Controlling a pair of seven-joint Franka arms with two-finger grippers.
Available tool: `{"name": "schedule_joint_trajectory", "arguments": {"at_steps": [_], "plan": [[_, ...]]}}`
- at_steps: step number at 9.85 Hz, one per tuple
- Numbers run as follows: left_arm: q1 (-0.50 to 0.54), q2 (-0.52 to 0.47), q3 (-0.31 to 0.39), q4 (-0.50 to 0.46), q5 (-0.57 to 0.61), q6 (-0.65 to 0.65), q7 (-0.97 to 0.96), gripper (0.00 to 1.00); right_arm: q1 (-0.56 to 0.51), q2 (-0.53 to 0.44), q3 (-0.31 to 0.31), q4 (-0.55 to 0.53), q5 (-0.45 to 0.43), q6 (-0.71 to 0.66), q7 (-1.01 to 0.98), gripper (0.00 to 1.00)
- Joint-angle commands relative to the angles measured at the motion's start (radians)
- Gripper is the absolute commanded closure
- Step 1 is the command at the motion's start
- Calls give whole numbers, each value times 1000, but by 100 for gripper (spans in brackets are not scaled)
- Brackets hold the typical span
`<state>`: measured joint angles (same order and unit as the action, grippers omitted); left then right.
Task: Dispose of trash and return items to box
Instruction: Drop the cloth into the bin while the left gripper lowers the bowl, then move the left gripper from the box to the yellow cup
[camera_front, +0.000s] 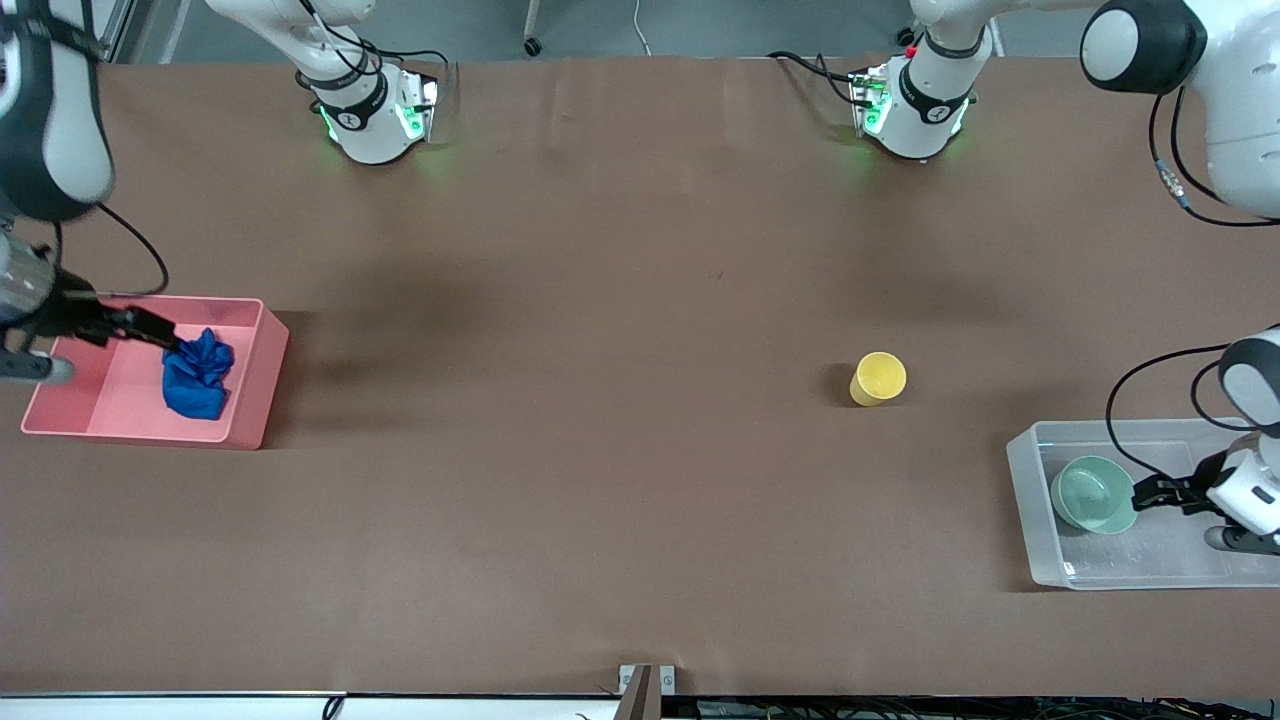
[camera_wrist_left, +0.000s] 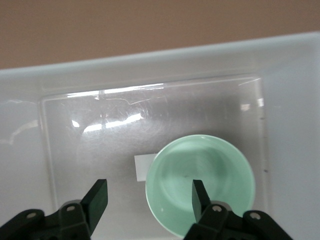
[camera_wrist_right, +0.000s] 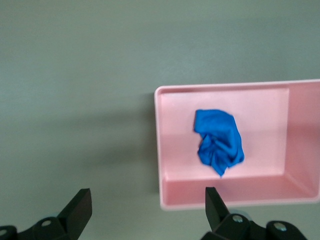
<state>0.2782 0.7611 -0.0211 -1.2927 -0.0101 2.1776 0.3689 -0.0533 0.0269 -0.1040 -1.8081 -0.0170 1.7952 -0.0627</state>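
Note:
The blue trash lump (camera_front: 198, 375) lies in the pink tub (camera_front: 262, 400) at the right arm's end of the table. My right gripper (camera_front: 165, 333) hangs open and empty over that tub. In the right wrist view (camera_wrist_right: 146, 202) it is above the tub's edge, with the lump (camera_wrist_right: 218, 141) inside. The mint-green bowl (camera_front: 1092, 494) sits in the clear box (camera_front: 1030, 500) at the left arm's end. My left gripper (camera_front: 1140, 493) is open and empty above the bowl's rim (camera_wrist_left: 149, 197). The yellow cup (camera_front: 878, 378) stands alone on the table, farther from the front camera than the box.
The brown table (camera_front: 600, 450) stretches between the pink tub and the box. A white label (camera_wrist_left: 144, 167) shows at the box floor beside the bowl (camera_wrist_left: 200, 180). Both arm bases stand along the edge farthest from the front camera.

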Motion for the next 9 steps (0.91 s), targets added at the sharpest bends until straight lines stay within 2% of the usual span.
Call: {"name": "schedule_joint_trajectory", "arguments": {"at_steps": [1,2,3,4,5,7,9], "plan": [[-69,-115,4,-57,16,-121,-54,22,4,11,4,200,11,-175,9,0],[-102,-187,4,-91,18,-181,-86,16,-2,11,1,279,9,-247,9,0],[-129,-280,1,-164,18,-218,-103,16,-9,16,0,370,8,-285,20,0],[-143,-374,-16,-260,16,-220,-125,16,-22,11,0,391,5,-327,49,0],[-142,-456,-51,-346,15,-219,-163,16,-25,-25,0,385,8,-323,122,0],[-140,-602,-117,-521,15,-219,-231,16,-28,-88,0,287,12,-301,116,0],[-140,-695,-169,-682,10,-182,-287,16,-16,-97,3,271,14,-301,115,0]]}}
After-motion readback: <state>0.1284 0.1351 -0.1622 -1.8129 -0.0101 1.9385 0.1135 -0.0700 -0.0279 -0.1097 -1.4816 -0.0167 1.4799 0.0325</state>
